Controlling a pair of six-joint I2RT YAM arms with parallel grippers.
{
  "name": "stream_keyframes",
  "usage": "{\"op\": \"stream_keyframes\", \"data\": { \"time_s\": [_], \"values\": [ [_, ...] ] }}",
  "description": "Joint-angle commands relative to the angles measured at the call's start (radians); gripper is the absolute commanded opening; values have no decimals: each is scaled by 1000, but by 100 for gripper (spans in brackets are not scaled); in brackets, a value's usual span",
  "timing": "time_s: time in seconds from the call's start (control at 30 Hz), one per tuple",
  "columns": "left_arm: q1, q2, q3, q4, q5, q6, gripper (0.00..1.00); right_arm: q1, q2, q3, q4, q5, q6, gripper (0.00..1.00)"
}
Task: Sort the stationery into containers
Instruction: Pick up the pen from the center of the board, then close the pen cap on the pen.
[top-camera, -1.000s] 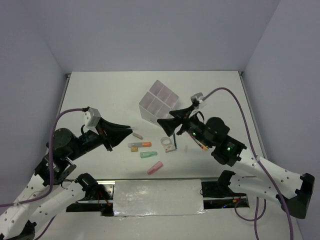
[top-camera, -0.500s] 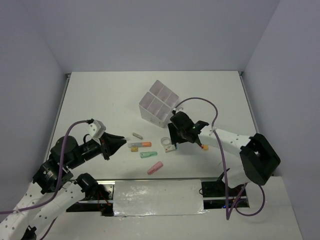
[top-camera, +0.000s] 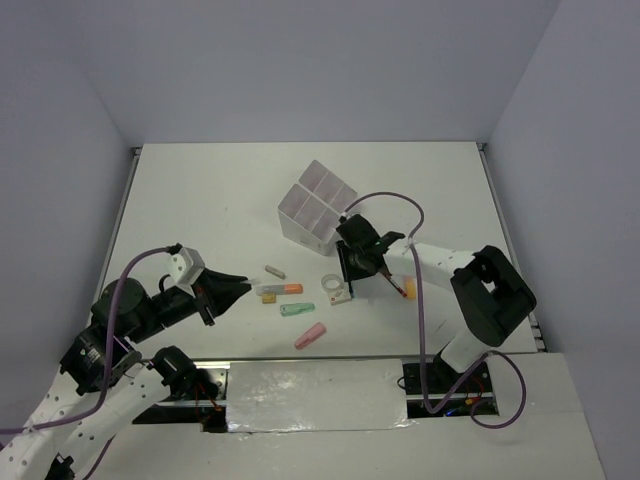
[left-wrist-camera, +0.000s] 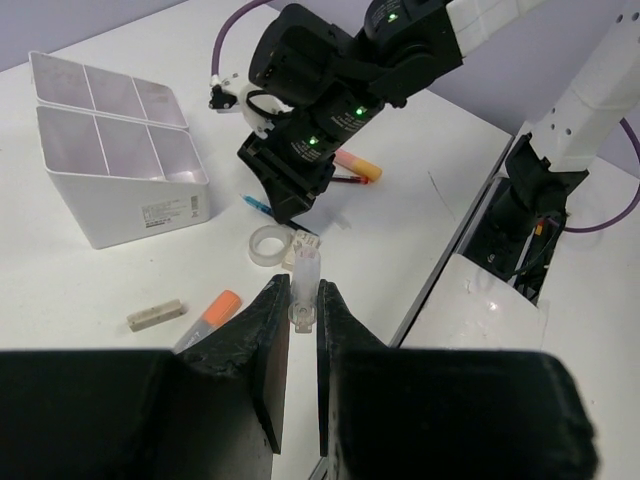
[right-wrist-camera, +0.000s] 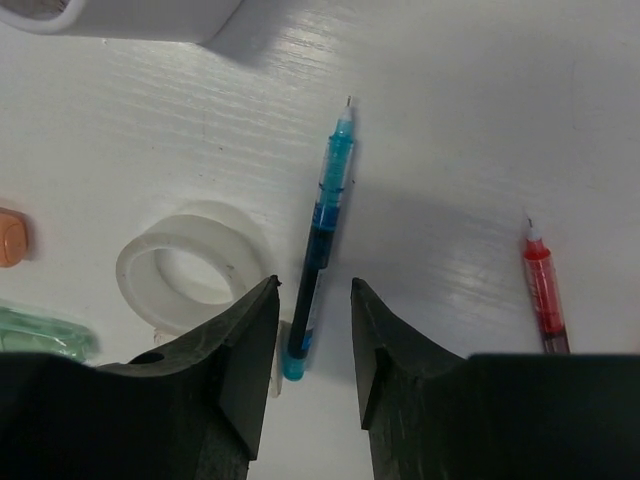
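Note:
The white six-compartment container (top-camera: 318, 203) stands tilted at mid-table. My right gripper (right-wrist-camera: 313, 285) is down at the table in front of it. It is open, its jaws straddling the tail of a thin blue pen (right-wrist-camera: 330, 190) without pinching it. A clear tape roll (right-wrist-camera: 185, 265) lies just left of the pen and a red pen (right-wrist-camera: 543, 290) to the right. My left gripper (left-wrist-camera: 303, 290) is shut on a small clear plastic tube (left-wrist-camera: 305, 270), high above the table near an orange marker (left-wrist-camera: 215, 310).
A green marker (top-camera: 293, 309), a pink marker (top-camera: 310, 336) and a small grey eraser (top-camera: 274, 271) lie left of the tape roll. A pink-orange marker (top-camera: 410, 288) lies right of my right gripper. The white panel (top-camera: 315, 393) borders the table's near edge.
My right gripper has come down over the blue pen and its jaws have narrowed around it. My left gripper has drawn back toward the near left, still shut.

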Motion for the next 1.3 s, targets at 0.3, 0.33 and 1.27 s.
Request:
{"op": "stream_keyframes", "data": {
  "time_s": [0.3, 0.33, 1.27],
  "values": [
    [4, -21, -5, 52, 21, 12, 11, -3, 118, 55, 8, 15, -16, 8],
    [4, -24, -5, 52, 22, 15, 6, -6, 113, 56, 4, 24, -14, 3],
    [5, 406, 219, 78, 833, 151, 0, 329, -689, -111, 13, -693, -247, 0]
  ]
}}
